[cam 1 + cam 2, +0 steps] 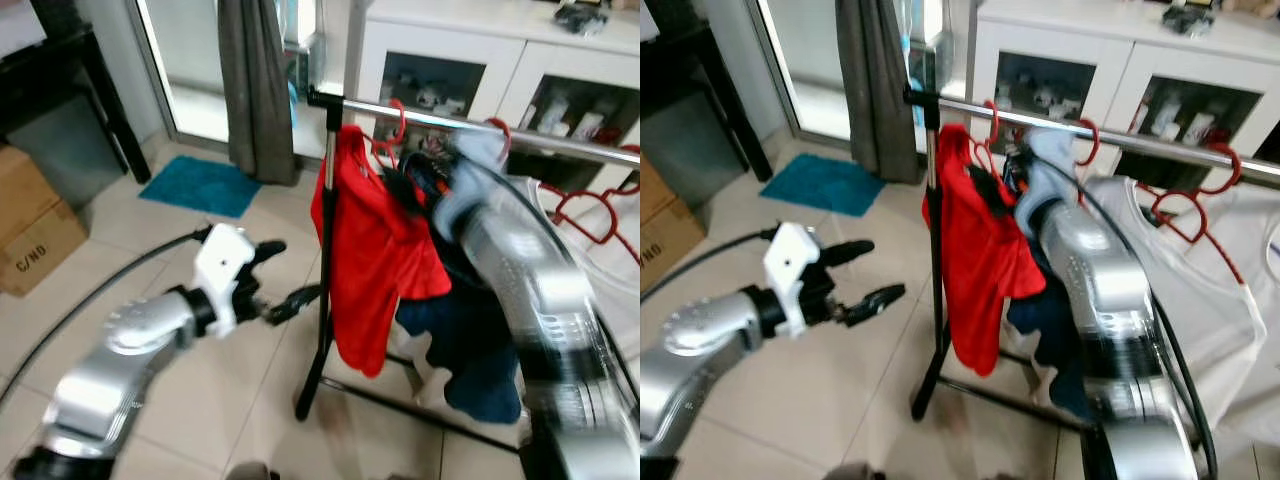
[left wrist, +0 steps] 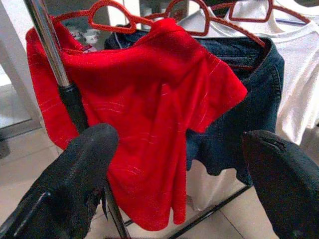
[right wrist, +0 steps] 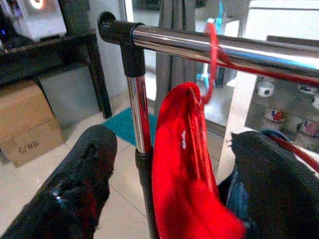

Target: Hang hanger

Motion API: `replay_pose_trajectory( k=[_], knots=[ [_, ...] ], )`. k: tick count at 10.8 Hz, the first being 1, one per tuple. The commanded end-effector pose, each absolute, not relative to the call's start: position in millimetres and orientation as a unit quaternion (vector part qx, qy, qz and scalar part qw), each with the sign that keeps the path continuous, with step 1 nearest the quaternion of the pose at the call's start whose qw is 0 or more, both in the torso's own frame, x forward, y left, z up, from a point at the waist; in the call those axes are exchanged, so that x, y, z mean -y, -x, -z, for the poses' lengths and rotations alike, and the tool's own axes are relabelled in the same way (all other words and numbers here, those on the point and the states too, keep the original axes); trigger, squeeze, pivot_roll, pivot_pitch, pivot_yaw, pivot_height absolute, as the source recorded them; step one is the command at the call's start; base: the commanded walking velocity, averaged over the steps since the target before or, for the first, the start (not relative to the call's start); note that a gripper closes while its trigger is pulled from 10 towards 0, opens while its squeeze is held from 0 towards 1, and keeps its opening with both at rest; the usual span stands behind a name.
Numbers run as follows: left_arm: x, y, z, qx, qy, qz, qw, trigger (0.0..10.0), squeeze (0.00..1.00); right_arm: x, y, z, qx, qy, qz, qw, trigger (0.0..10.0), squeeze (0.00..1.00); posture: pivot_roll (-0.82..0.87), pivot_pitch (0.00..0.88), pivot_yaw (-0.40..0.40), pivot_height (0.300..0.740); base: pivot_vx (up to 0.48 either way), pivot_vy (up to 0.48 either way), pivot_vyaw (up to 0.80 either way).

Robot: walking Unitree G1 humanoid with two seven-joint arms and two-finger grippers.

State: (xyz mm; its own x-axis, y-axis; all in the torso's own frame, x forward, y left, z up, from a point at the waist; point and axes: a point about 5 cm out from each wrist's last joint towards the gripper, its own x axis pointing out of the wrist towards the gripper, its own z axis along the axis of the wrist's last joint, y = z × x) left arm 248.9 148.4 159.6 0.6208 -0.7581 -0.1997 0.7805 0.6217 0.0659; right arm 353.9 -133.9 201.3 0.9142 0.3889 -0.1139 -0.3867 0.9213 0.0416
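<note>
Left eye view: tiled floor (image 1: 210, 400), blue mat (image 1: 203, 186)

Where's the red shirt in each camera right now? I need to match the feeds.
Left eye view: red shirt hangs mid-frame, just right of the rack's upright post.
Right eye view: mid-frame, again right of the post.
Left wrist view: spread wide across the centre, seen between the left tool's fingers.
Right wrist view: seen edge-on at centre, under the chrome rail.
Shared landmark: the upright post.
</note>
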Motion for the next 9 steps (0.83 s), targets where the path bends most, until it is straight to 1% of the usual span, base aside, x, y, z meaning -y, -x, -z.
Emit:
replay_pose_trajectory(
  k=[1,4,5,6,7,8,9],
  knots=[
    [-150,-245,-163,-0.078,-0.078,0.446,0.888,10.0,1.0,134,-364,-197,-0.079,0.013,-0.186,0.979,10.0,1.0,0.17,0.036,-0.014,0.74,0.0,0.0,0.0],
    [-151,-239,-163,-0.087,-0.085,0.469,0.875,10.0,0.97,142,-389,-205,-0.109,0.046,-0.135,0.984,10.0,1.0,0.17,0.032,-0.008,0.74,0.0,0.0,0.0],
    [-150,-238,-162,-0.091,-0.082,0.475,0.871,10.0,0.97,146,-397,-209,-0.117,0.058,-0.117,0.985,10.0,1.0,0.16,0.033,0.005,0.74,0.0,0.0,0.0],
    [-147,-237,-160,-0.093,-0.081,0.48,0.868,10.0,0.97,150,-401,-207,-0.125,0.069,-0.109,0.984,10.0,0.69,0.16,0.026,0.009,0.74,0.0,0.0,0.0],
    [-144,-237,-157,-0.097,-0.078,0.488,0.864,10.0,0.96,150,-404,-202,-0.142,0.058,-0.124,0.98,10.0,0.0,0.15,0.015,0.016,0.74,0.0,0.0,0.0],
    [-144,-238,-158,-0.097,-0.077,0.491,0.862,10.0,0.96,150,-405,-201,-0.148,0.055,-0.135,0.978,10.0,0.0,0.15,0.014,0.019,0.74,0.0,0.0,0.0],
    [-141,-241,-161,-0.095,-0.086,0.501,0.856,10.0,0.96,153,-409,-202,-0.154,0.035,-0.14,0.977,0.0,0.0,0.15,0.012,0.023,0.74,0.0,0.0,0.0]
  ],
)
